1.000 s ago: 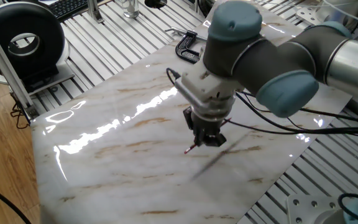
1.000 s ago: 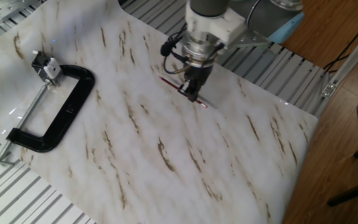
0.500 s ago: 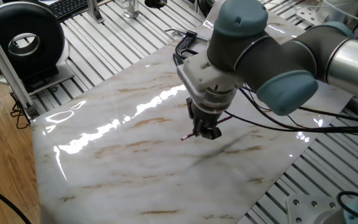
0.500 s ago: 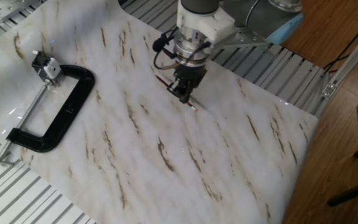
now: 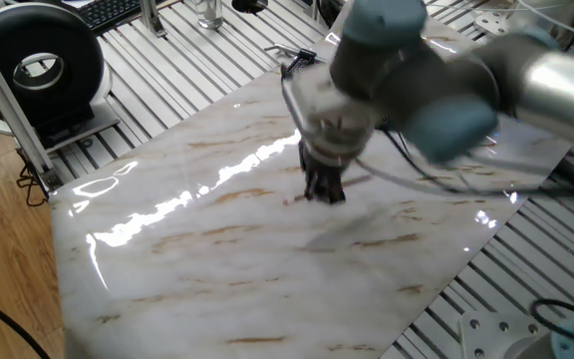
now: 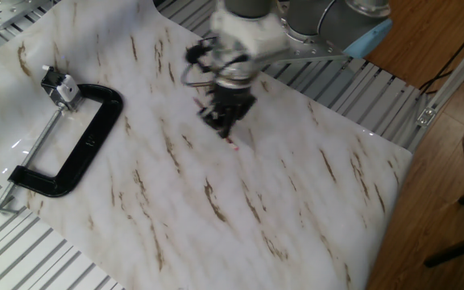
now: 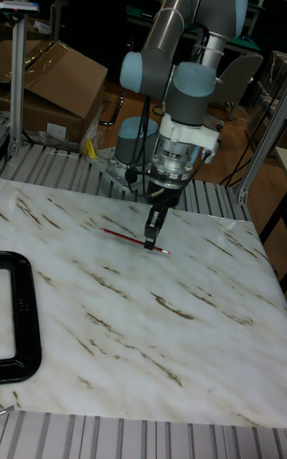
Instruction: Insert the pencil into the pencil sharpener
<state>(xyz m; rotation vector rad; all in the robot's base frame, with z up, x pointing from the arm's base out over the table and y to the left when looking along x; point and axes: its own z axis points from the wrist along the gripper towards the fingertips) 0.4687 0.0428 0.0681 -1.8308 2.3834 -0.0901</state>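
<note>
My gripper (image 7: 151,242) points straight down over the marble slab (image 7: 159,331) and is shut on the pencil (image 7: 119,235), a thin dark red stick held level just above the surface. Motion blurs the gripper (image 5: 324,189) in one fixed view, where only a faint streak of the pencil (image 5: 293,199) shows. In the other fixed view the gripper (image 6: 220,122) is right of a black C-clamp (image 6: 87,137). A small metal block (image 6: 60,88) sits in that clamp's jaws and appears to be the pencil sharpener. A wide strip of bare slab lies between it and the gripper.
The C-clamp (image 7: 20,323) lies at the slab's left edge. Black cables (image 5: 446,194) trail from the wrist across the slab. A round black device (image 5: 43,65) stands off the slab on the slatted table. Cardboard boxes (image 7: 56,84) sit behind.
The gripper has carried the pencil across the slab toward the C-clamp, leftward in the other fixed view. It is now blurred by motion.
</note>
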